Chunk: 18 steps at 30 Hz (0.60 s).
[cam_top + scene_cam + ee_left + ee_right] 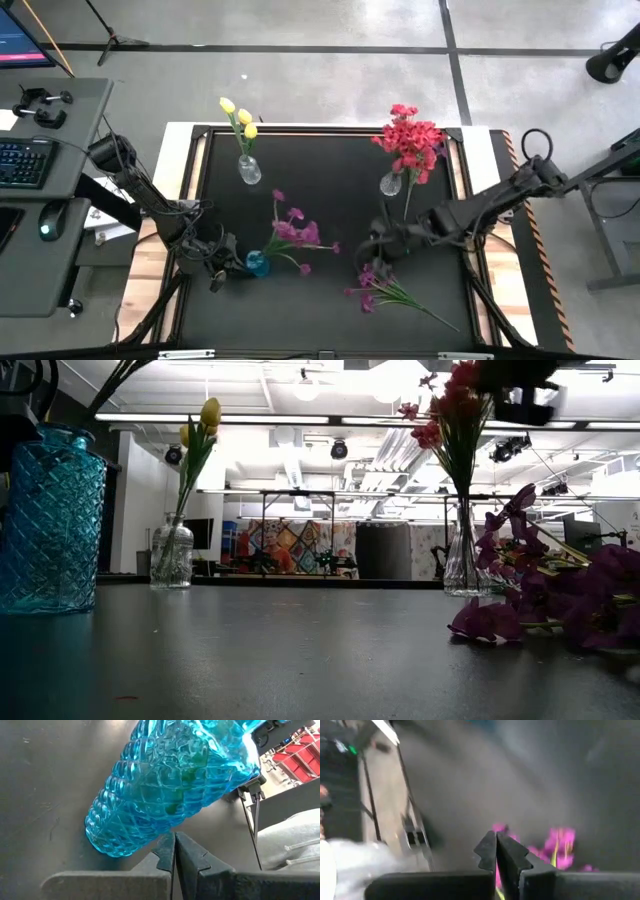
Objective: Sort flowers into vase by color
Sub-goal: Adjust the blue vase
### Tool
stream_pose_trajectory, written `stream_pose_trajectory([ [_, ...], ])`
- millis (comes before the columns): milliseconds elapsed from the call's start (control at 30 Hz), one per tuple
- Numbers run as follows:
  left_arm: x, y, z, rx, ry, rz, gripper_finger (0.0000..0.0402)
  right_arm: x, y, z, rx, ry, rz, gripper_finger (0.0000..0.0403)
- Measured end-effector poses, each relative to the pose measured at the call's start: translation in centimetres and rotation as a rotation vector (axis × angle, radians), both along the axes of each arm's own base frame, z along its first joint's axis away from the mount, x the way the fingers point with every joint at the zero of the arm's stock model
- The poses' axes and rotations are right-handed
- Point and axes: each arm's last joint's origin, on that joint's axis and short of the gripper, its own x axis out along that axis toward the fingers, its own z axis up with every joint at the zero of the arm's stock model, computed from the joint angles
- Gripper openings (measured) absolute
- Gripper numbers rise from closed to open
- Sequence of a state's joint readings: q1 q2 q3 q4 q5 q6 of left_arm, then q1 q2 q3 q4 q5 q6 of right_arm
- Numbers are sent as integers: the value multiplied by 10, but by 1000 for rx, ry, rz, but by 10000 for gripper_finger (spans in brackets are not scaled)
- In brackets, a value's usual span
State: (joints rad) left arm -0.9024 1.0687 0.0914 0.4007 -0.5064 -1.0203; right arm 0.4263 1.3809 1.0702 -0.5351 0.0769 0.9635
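From above, the right gripper (372, 250) is seen low over the black tabletop (330, 160), its jaws shut, with the loose purple flowers (385, 290) lying just beyond and beside them. Whether a stem is pinched cannot be told here. The left gripper (225, 268) sits with jaws shut against the near side of the blue vase (257, 263), from which purple flowers (292, 232) already lean out towards the right jaws. The yellow flowers (240, 118) and the red flowers (410, 138) stand in clear vases (249, 170) well away from both pairs of jaws.

At tabletop height, the loose purple blooms (560, 605) are seen flat on the surface, while the blue vase (50, 520) stands upright at the edge of the picture. Neither pair of jaws is made out clearly.

Past the left jaws, closed tip to tip with nothing between them, the faceted blue glass (170, 785) fills the space directly ahead and very near. A small nudge forward is judged enough to tip or slide the vase and spill the stems already inside.

Past the right jaws, also closed together, pink-purple blooms (559, 847) show just beyond the tips. No stem is visibly clamped, so an empty lift is judged likely; a thin stem caught at its edge could also slip or drag its neighbours.
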Motion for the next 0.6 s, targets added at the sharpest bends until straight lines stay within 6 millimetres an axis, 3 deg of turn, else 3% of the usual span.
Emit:
stream_pose_trajectory([
  [167, 0, 0, 0, 0, 0, 0, 0, -19, 22, -28, 24, 77, 39, 0],
  [300, 0, 0, 0, -10, 5, 7, 0, -19, 32, -57, 54, 25, 56, 0],
  [433, 0, 0, -1, -15, 14, 10, 0, -4, 39, -85, 14, -118, 114, 0],
  [600, 0, 0, -1, -16, 14, 10, 0, 33, 41, -115, -120, -286, 151, 0],
])
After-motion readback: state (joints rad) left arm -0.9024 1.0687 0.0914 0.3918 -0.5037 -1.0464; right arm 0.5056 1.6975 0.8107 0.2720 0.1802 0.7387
